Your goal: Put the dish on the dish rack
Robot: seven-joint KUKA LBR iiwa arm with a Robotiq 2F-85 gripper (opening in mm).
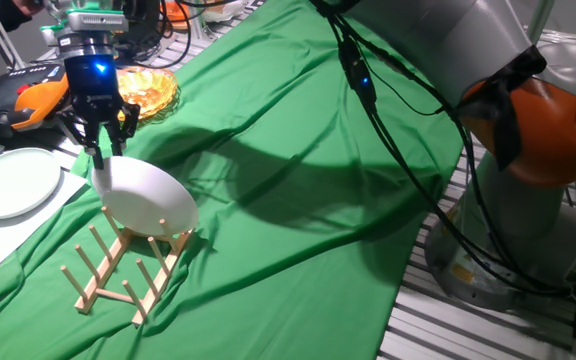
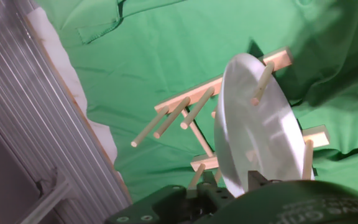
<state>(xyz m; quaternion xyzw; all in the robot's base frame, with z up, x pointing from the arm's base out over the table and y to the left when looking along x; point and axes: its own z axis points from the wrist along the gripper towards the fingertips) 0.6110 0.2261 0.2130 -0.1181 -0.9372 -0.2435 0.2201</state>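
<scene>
The white dish (image 1: 153, 200) stands tilted in the light-wood dish rack (image 1: 118, 275), its lower edge down between the pegs at the rack's far end. My gripper (image 1: 100, 160) is above the dish's upper left rim, and its fingers look shut on that rim. In the hand view the dish (image 2: 253, 130) fills the lower right, with rack (image 2: 185, 112) pegs in front of it and beside it. My gripper (image 2: 238, 183) meets the dish's edge at the bottom of that view, one dark finger (image 2: 254, 180) lying against the dish face.
A paler plate (image 1: 13, 182) lies on white cloth at the left. An orange-yellow glass dish (image 1: 148, 90) sits behind my gripper, near an orange-black tool (image 1: 28, 100). Green cloth (image 1: 298, 200) covers the table. The arm's base (image 1: 528, 150) and cables stand at the right.
</scene>
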